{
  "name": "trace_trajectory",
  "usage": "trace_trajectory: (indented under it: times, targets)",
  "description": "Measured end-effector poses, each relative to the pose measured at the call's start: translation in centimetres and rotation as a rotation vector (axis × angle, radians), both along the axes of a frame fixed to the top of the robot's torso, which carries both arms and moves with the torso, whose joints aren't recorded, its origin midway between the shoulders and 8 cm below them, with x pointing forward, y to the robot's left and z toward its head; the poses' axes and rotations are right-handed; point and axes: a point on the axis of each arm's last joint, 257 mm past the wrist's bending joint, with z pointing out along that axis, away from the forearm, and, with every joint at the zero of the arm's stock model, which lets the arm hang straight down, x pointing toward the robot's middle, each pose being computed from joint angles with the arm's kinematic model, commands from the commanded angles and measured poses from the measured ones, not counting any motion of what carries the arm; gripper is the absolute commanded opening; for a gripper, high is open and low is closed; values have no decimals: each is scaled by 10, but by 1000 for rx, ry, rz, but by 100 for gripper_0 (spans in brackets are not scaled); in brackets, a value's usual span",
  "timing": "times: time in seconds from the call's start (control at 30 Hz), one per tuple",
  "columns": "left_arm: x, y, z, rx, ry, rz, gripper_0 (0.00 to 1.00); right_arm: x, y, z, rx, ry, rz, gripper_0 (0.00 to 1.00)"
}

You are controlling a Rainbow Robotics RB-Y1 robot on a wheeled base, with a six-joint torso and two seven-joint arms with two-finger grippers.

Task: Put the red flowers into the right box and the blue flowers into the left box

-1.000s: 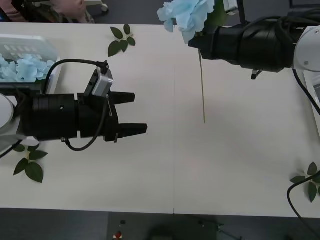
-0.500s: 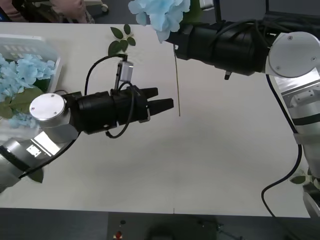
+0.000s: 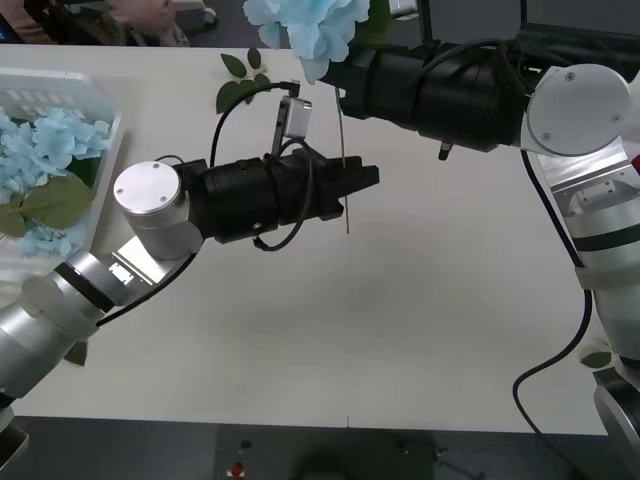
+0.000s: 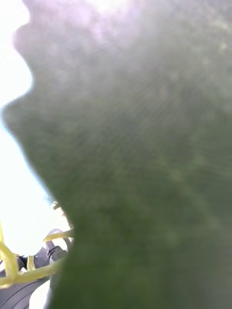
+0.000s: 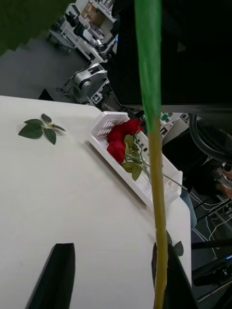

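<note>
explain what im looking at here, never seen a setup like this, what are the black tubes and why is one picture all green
The black tubes are a robot's two arms, seen from above a white table. The right end effector holds a blue flower up, its thin stem hanging down. The left end effector, fingers open, reaches around that stem. The other two pictures come from cameras on the wrists. The green one is the right wrist's, with a leaf pressed against it. The left wrist's shows the stem close up and red flowers in the right box. The left box holds more blue flowers. Loose leaf sprigs lie around.
</note>
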Motion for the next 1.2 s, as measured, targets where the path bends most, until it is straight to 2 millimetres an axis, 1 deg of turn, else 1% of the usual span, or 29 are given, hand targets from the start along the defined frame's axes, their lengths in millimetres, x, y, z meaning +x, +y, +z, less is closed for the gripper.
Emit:
trace_trajectory:
  times: [0.47, 0.5, 0.53, 0.57, 0.6, 0.63, 0.7, 0.77, 0.8, 0.87, 0.93, 0.97, 1.07, 1.2]
  targets:
    - [-1, -1, -2, 2, 2, -2, 0, -1, 2, 0, 3, 0, 2, 0]
    - [-1, -1, -2, 3, 2, -2, 0, -1, 2, 0, 5, 1, 4, 12]
    - [-1, -1, -2, 3, 2, -2, 0, -2, 2, 1, 8, 2, 6, 53]
    - [-1, -1, -2, 3, 2, -2, 0, -2, 2, 1, 8, 3, 6, 64]
    - [-1, 0, -2, 4, 2, -1, 0, -1, 2, 1, 7, 2, 6, 72]
    - [0, 1, -2, 6, 2, 0, 0, -1, 1, 0, 5, 2, 4, 76]
    - [2, 7, -2, 5, 8, 6, 0, 0, -2, -1, -8, 1, 2, 80]
    - [7, 20, 0, -5, 28, 19, 0, 0, -7, -4, -35, 1, 3, 83]
    - [10, 30, 2, -5, 36, 28, 0, 0, -10, -4, -44, -1, 4, 84]
    - [16, 59, 4, 29, 27, 53, 0, -1, -15, 1, -43, 2, 12, 87]
    - [19, 96, 7, 90, 10, 67, 0, -2, -20, 4, -43, 4, 18, 87]
    - [16, 116, 10, 118, 14, 61, 0, -2, -23, 5, -44, 5, 19, 87]
    - [10, 187, 19, 238, 23, 69, 0, -2, -31, 7, -51, 5, 19, 87]
    - [3, 301, 24, 493, 28, 142, 0, -6, -41, 11, -67, -23, 38, 87]
